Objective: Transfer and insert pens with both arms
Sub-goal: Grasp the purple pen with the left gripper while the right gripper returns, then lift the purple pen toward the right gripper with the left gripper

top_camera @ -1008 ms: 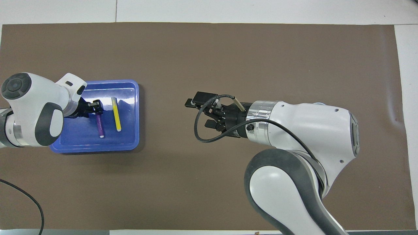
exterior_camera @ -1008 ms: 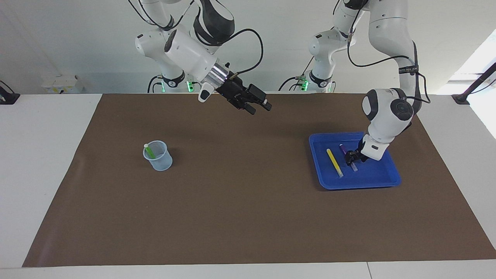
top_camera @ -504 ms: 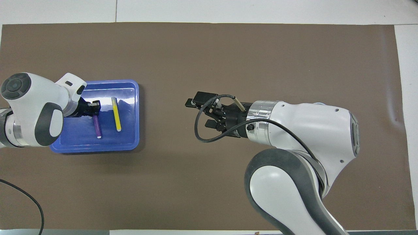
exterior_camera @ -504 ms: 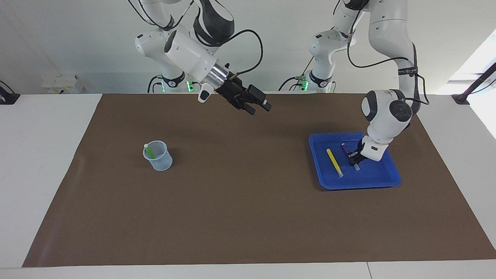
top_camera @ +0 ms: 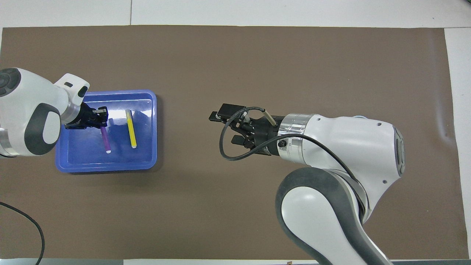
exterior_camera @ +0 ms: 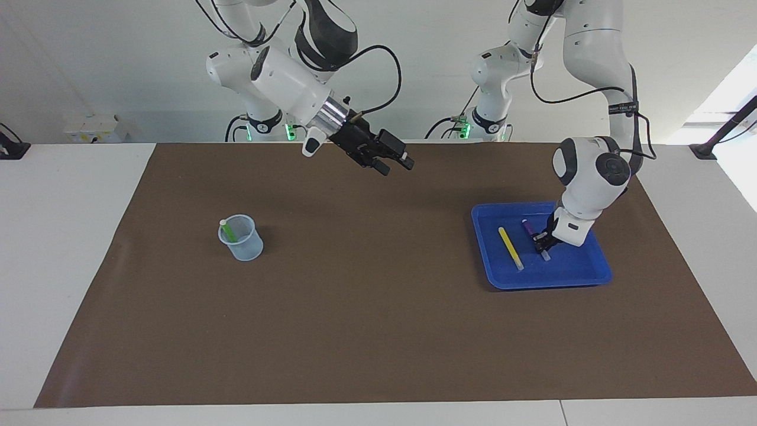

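1. Brown mat [exterior_camera: 378,307] covers a white desk [exterior_camera: 65,248]; pale wall at the robots' end.
2. Blue tray [exterior_camera: 582,277] sits toward the left arm's end of the desk and holds two pens.
3. Purple pen [top_camera: 105,139]: thin, short, whitish tip. Long axis runs roughly nearer-to-farther from the robots, slightly slanted, whitish end toward the robots. One end is lifted in the grip; cannot tell whether the whitish tip touches the tray floor.
4. Yellow pen [top_camera: 130,129]: thin, pale tip, flat in the tray just beside the purple one and nearly parallel, pale end toward the robots.
5. Green pen [exterior_camera: 227,231]: stands tilted in the clear cup [exterior_camera: 242,239] toward the right arm's end, whitish end up at the rim.
6. Left gripper [exterior_camera: 539,239] is over the tray, fingers clamped on the purple pen.
7. Right gripper [exterior_camera: 395,164] waits in the air over the mat's middle, fingers apart, holding nothing.
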Controlling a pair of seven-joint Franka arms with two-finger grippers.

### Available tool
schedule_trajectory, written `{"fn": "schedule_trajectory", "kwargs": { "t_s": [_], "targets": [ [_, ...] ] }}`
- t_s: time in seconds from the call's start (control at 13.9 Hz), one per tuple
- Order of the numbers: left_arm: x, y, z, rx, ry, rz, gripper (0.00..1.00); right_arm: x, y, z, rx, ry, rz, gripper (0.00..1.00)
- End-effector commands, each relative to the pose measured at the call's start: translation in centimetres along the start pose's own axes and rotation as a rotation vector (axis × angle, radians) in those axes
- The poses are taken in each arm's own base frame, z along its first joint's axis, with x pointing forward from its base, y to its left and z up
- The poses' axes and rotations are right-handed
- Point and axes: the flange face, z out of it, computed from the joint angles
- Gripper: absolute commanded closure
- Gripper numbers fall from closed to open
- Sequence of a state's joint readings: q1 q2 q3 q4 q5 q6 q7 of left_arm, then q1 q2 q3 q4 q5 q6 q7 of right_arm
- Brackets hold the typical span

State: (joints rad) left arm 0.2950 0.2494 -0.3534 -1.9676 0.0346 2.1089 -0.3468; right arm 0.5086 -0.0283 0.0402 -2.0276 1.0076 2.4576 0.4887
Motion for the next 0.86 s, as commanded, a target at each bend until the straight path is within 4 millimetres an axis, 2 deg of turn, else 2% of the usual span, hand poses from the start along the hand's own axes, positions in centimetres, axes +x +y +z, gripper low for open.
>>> {"fn": "schedule_trajectory", "kwargs": {
  "t_s": [0.0, 0.07, 0.22, 0.43, 0.65, 0.79],
  "targets": [
    [-0.1, 2.4, -5.5, -0.045, -0.100, -0.117, 1.00, -0.2, 0.5, -0.4, 0.017, 0.008, 0.013, 0.00],
    [-0.6, 3.1, -7.1, -0.066, -0.143, -0.196, 1.00, -0.2, 0.5, -0.4, 0.017, 0.007, 0.012, 0.00],
    [-2.5, 6.3, -9.9, -0.122, -0.224, -0.382, 1.00, -0.3, 0.4, -0.4, 0.017, 0.007, 0.011, 0.00],
    [-5.3, 10.5, -12.2, -0.191, -0.327, -0.614, 1.00, -0.4, 0.3, -0.4, 0.026, 0.025, 0.009, 0.00],
    [-8.0, 13.5, -13.1, -0.257, -0.450, -0.742, 1.00, -1.0, 0.1, 0.0, 0.028, 0.023, -0.002, 0.00],
    [-9.3, 14.4, -12.8, -0.300, -0.540, -0.795, 1.00, -0.9, 0.1, 0.0, 0.030, 0.030, -0.001, 0.00]
  ]
}}
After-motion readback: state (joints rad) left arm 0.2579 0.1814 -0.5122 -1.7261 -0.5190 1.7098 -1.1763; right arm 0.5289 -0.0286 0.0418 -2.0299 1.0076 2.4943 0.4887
